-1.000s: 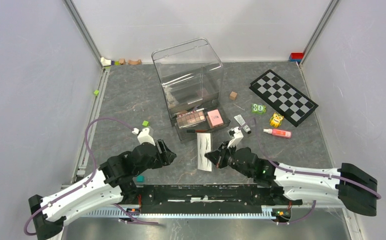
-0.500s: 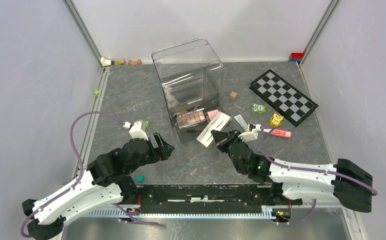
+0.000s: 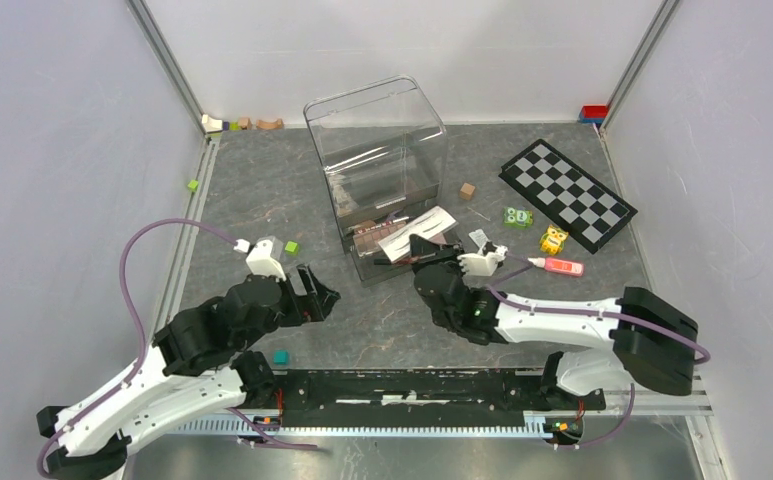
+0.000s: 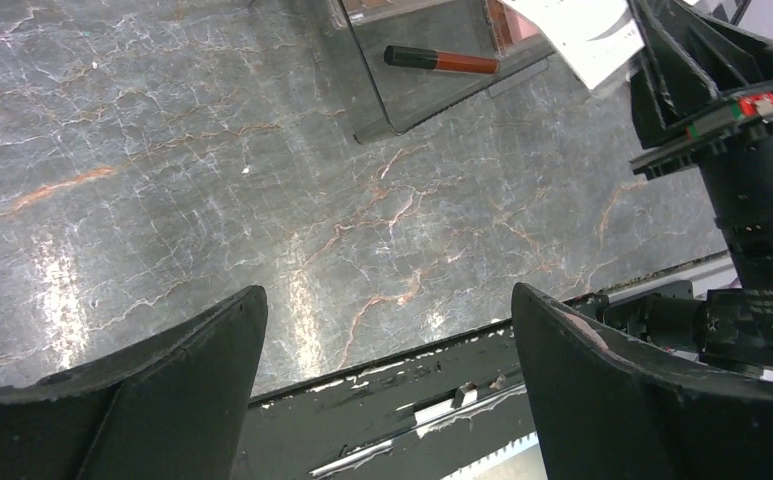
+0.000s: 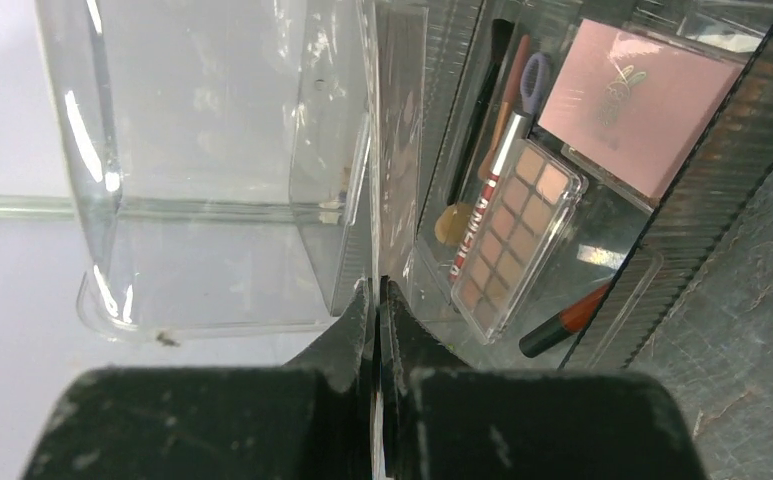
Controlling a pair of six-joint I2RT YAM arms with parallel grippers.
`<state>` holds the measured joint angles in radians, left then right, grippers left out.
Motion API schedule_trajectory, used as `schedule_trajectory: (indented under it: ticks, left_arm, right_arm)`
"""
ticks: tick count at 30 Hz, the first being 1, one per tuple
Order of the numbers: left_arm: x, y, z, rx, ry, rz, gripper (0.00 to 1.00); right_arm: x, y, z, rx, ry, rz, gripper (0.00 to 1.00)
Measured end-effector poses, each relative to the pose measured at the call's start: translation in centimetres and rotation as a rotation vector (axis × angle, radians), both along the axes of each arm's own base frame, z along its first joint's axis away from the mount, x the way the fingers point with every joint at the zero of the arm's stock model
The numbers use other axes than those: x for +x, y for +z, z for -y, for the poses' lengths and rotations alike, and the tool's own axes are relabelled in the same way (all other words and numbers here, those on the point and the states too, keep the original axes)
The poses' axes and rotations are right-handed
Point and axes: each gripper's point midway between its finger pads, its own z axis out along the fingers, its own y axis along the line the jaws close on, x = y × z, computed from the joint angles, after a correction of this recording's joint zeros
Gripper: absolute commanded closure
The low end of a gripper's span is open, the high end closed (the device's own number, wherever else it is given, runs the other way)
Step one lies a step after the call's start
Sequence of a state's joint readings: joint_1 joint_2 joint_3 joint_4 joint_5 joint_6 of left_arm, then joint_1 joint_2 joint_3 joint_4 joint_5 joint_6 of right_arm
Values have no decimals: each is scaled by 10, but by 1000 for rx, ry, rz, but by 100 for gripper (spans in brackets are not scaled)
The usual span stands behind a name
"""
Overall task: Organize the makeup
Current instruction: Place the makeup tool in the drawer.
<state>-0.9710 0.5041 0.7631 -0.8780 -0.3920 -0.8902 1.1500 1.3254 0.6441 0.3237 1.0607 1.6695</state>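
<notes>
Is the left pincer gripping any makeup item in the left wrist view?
No: the left pincer stands wide open, with only the bare grey table and the black rail at its edge showing in its gap.

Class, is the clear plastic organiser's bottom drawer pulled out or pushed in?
Pulled out: the drawer juts forward of the box, its brown eyeshadow palette and pink compact exposed.
</notes>
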Motion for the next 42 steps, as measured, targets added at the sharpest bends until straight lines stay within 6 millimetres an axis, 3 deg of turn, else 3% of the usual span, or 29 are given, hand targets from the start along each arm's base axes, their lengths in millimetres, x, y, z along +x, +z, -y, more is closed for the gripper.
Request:
schedule_trajectory:
  ticks: [21, 23, 26, 30, 42]
  left_arm:
    - [-6, 4, -19, 35, -6, 41, 0]
    - [-6, 4, -19, 35, -6, 42, 0]
    - [-6, 4, -19, 38, -8, 42, 0]
    - [-6, 4, -20, 48, -15, 48, 0]
    - [-8, 3, -23, 52, -15, 46, 0]
  right_arm:
    - [42, -44, -41, -1, -62, -103, 100]
    - [43, -49, -48, -1, -52, -112, 94]
    - [45, -54, -56, 5, -38, -125, 75]
    - [45, -58, -62, 11, -22, -137, 59]
    - [39, -53, -59, 27, 10, -132, 35]
